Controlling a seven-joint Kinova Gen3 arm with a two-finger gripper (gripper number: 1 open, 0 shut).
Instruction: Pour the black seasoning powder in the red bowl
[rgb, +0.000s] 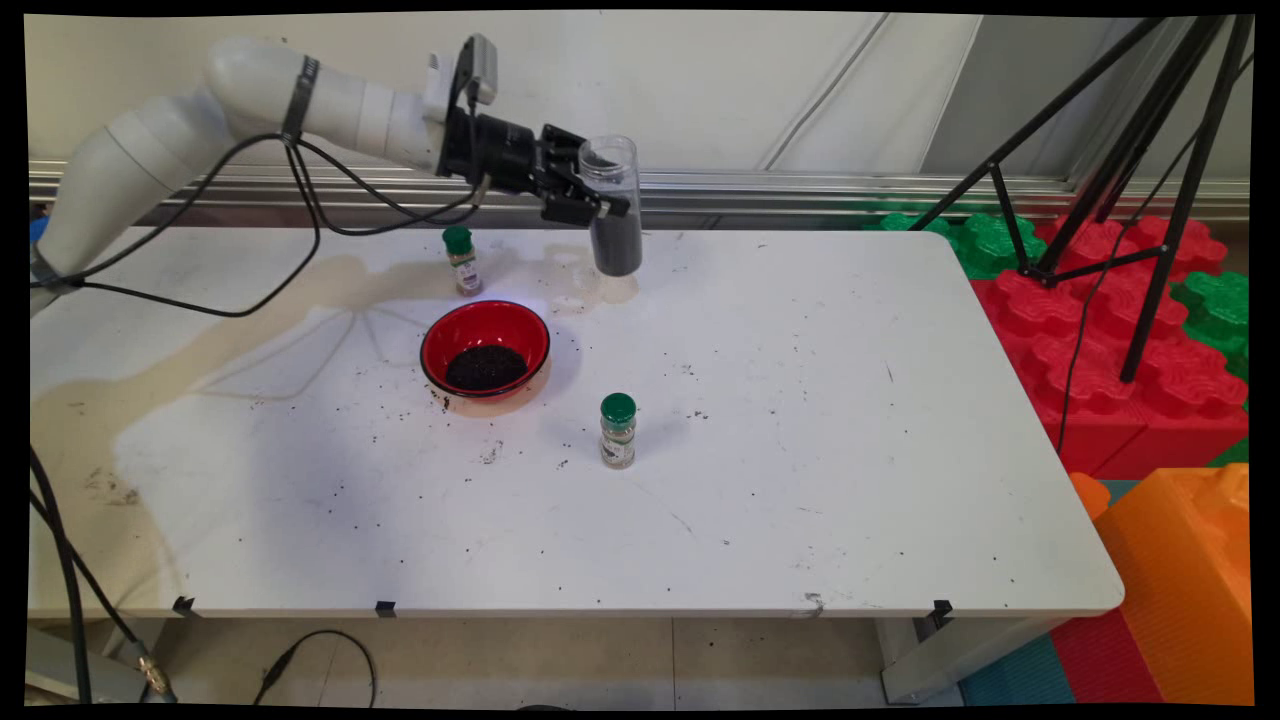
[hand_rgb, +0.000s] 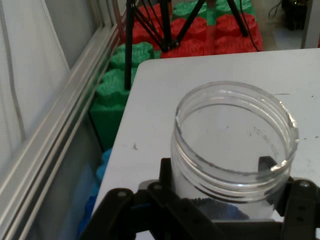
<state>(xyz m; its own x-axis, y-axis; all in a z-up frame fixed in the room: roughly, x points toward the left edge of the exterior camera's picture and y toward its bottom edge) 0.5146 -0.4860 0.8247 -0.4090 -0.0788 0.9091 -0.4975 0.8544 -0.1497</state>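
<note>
In the main view the gripper hangs above the far part of the white worktop, clamped on a clear open-mouthed jar that it holds upright in the air, its lower half filled with something dark; what that filling is cannot be made out. One finger crosses the jar's front, while the other is hidden behind it. Below and to the left stands a red bowl with a black rim and a heap of dark grains in its bottom, and dark specks lie scattered on the worktop around it. A small green-capped spice bottle stands just beyond the bowl, and a second green-capped bottle stands nearer the front, well apart from the bowl; their labels are too small to read. A faint clear shape on the worktop under the jar is too dim to identify. At the right, black tripod legs rise out of frame over red and green foam blocks. In the hand view the jar's threaded rim fills the middle, its base cut off by the gripper's black linkage at the bottom edge; only a sliver of the dark contents shows there.
</note>
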